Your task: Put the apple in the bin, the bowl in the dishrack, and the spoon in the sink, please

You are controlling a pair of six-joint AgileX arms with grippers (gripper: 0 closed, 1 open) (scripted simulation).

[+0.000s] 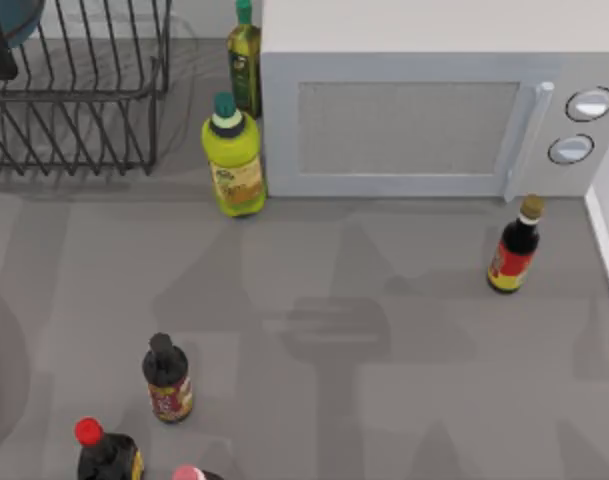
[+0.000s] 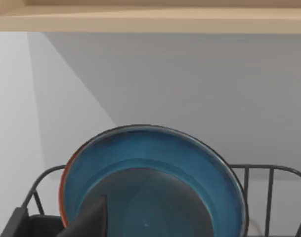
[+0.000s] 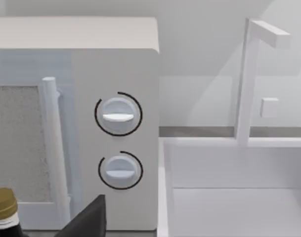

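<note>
Looking down from the top view, we count six bottles on the grey surface (image 1: 384, 400): a tall green oil bottle (image 1: 244, 60) tucked against the microwave (image 1: 424, 120), a yellow-green bottle (image 1: 234, 160) just in front of it, a dark sauce bottle (image 1: 514, 250) near the right side, a dark bottle (image 1: 167, 380) at lower left, a red-capped bottle (image 1: 104, 455) cut off by the bottom edge, and a pink cap (image 1: 189, 473) barely poking in. One dishrack (image 1: 84, 110) sits at upper left, its far part cropped; a teal sliver of the bowl (image 1: 19, 18) shows at its corner beside a dark shape we cannot identify.

From the left wrist view, the one bowl (image 2: 155, 163) stands tilted on edge in the dishrack, its lower part hidden behind the left end effector (image 2: 91, 222); whether that is clenched or released we cannot tell.

From the right wrist view, two microwave dials (image 3: 118, 116) face us, the sink (image 3: 239, 187) lies beside, and the right end effector (image 3: 88, 222) is mostly cropped, state unclear.
</note>
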